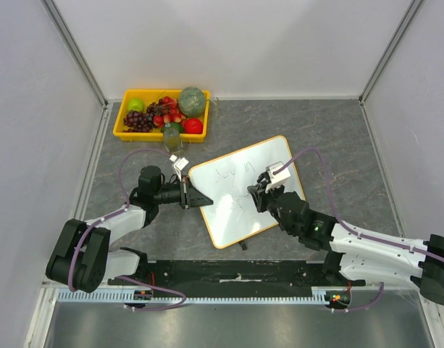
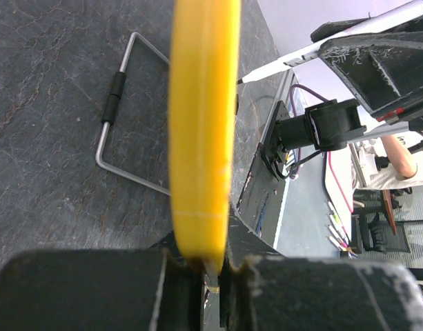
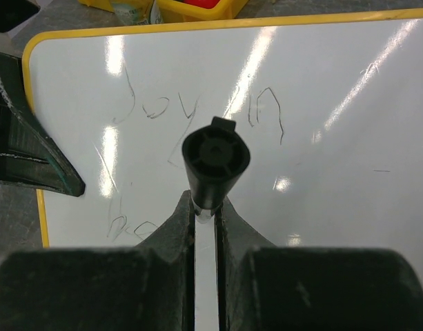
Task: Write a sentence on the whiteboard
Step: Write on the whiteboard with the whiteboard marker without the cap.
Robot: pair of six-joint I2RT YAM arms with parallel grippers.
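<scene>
The whiteboard (image 1: 276, 156) with its orange-yellow frame lies tilted on the grey table. My left gripper (image 1: 196, 197) is shut on its left edge; the left wrist view shows the yellow frame (image 2: 201, 138) clamped between the jaws of the left gripper (image 2: 212, 265). My right gripper (image 1: 259, 194) is shut on a white marker (image 1: 279, 172) with a black end (image 3: 214, 162), held over the board's middle. The right gripper (image 3: 205, 207) looks down on the board (image 3: 335, 103). The sentence (image 3: 197, 110) reads roughly "Joy in", with a faint "be" (image 3: 132, 224) below it.
A yellow fruit tray (image 1: 124, 133) with fruit stands at the back left, a small jar (image 1: 171, 135) in front of it. A wire stand (image 2: 128, 117) lies on the table under the board. White walls close in the table on three sides.
</scene>
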